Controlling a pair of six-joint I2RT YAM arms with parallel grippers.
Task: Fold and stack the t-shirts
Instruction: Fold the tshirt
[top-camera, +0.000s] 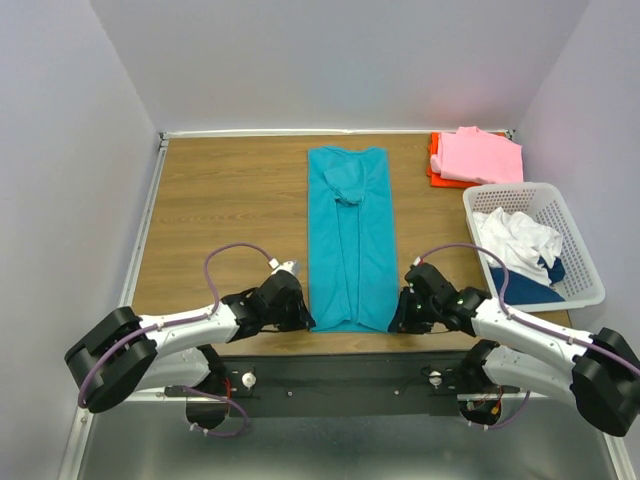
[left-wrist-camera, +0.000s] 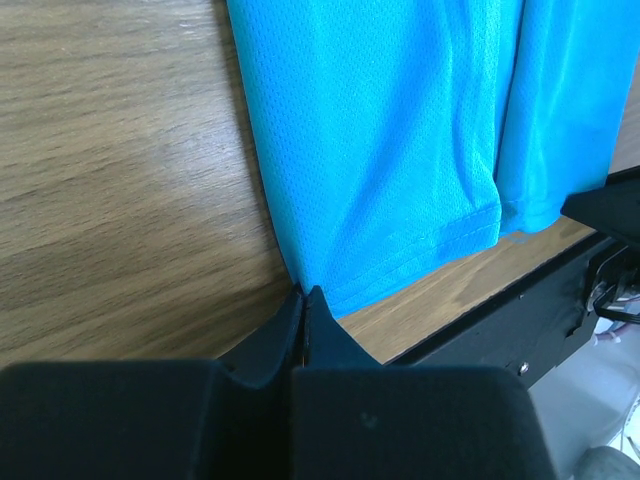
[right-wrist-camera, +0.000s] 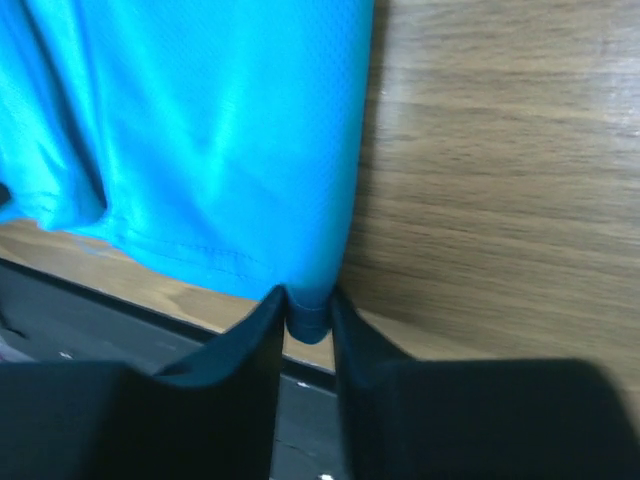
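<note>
One teal t-shirt (top-camera: 350, 240) lies along the middle of the wood-grain table (top-camera: 230, 200), folded lengthwise into a long narrow strip. From above we see both arms at its near hem, but only the wrist views show the grips. Our left claw (left-wrist-camera: 304, 298) is pressed together with the hem's left corner pinched at its tips; that close view shows a fine mesh weave and a stitched hem. Our right claw (right-wrist-camera: 305, 312) is closing on the right corner, bunched cloth filling the narrow gap between its fingers. Only the top view shows a pink t-shirt (top-camera: 480, 155) stacked on an orange-red t-shirt (top-camera: 436, 172) at the far right, and a white lattice basket (top-camera: 590, 262) holding a crumpled white t-shirt (top-camera: 515, 238) and a dark blue t-shirt (top-camera: 530, 285).
</note>
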